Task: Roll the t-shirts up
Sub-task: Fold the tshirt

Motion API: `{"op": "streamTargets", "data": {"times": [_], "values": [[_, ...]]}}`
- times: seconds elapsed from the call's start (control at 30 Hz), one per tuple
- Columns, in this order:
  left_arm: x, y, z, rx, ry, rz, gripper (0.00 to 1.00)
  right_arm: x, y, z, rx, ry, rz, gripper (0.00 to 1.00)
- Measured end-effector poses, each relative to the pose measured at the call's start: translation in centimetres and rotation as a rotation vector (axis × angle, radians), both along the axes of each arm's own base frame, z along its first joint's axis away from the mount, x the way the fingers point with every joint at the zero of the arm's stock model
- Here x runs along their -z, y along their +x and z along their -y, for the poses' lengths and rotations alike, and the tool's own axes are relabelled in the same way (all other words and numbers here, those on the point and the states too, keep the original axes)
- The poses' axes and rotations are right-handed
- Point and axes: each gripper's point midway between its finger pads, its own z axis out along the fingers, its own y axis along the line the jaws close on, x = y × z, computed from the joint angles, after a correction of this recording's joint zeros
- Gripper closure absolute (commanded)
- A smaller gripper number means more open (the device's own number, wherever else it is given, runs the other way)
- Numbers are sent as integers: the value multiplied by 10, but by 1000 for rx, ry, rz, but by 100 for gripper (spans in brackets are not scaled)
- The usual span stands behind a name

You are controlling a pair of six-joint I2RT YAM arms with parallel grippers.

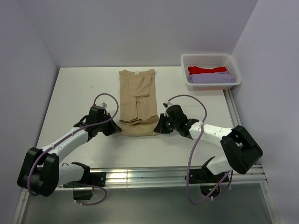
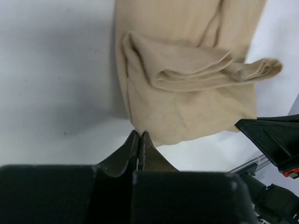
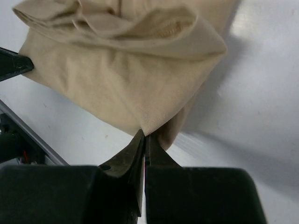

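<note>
Currently clenched, both units. At the left gripper [image 2: 140,135]: fingertips pressed together, pinching the near left corner of the tan t-shirt [image 2: 187,107], low against the table [image 2: 56,70]. At the right gripper [image 3: 145,136]: likewise closed tight, pinching the near right corner of the same garment.

Between the two corners: the bottom hem, doubled back on itself in a loose, wrinkled fold across the full width of the shirt. Beyond the fold: the rest of the shirt lying flat, narrowed lengthwise with its sides folded inward. Collar toward the far edge, with the small white neck label [image 1: 137,72] face up at the neckline. Position on the table: centre, running from near to far.

Arms angled inward from the near edge, one on each side of the hem.

At the far right corner of the table: white lattice basket [image 1: 212,86], well apart from the tan shirt. Inside it: red t-shirt [image 1: 205,69] at the far side, lavender t-shirt [image 1: 211,78] at the near side, touching.
</note>
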Motion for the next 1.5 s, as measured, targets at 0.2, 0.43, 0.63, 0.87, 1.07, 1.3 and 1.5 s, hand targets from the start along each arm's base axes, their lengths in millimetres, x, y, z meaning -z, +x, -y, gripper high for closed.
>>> {"op": "streamTargets", "data": {"times": [0.2,0.43,0.63,0.87,1.07,1.3,1.5], "values": [[51,-37,-6,17,16,-163,100,34,-29,12,-5,-23,-117,100],[52,-39,-5,16,-5,-142,82,34,-28,11,-9,-17,-104,77],[44,-41,-5,-4,-58,-40,56,39,-34,18,-4,-1,-42,57],[41,-45,-14,-37,-57,75,55,38,-39,23,15,-14,98,53],[41,-46,-13,-52,-54,139,56,38,-40,13,5,-34,189,54],[42,-45,-4,-55,-37,156,59,40,-40,5,10,-59,240,62],[43,-42,3,-64,-26,156,58,42,-38,8,26,-74,247,73]]}}
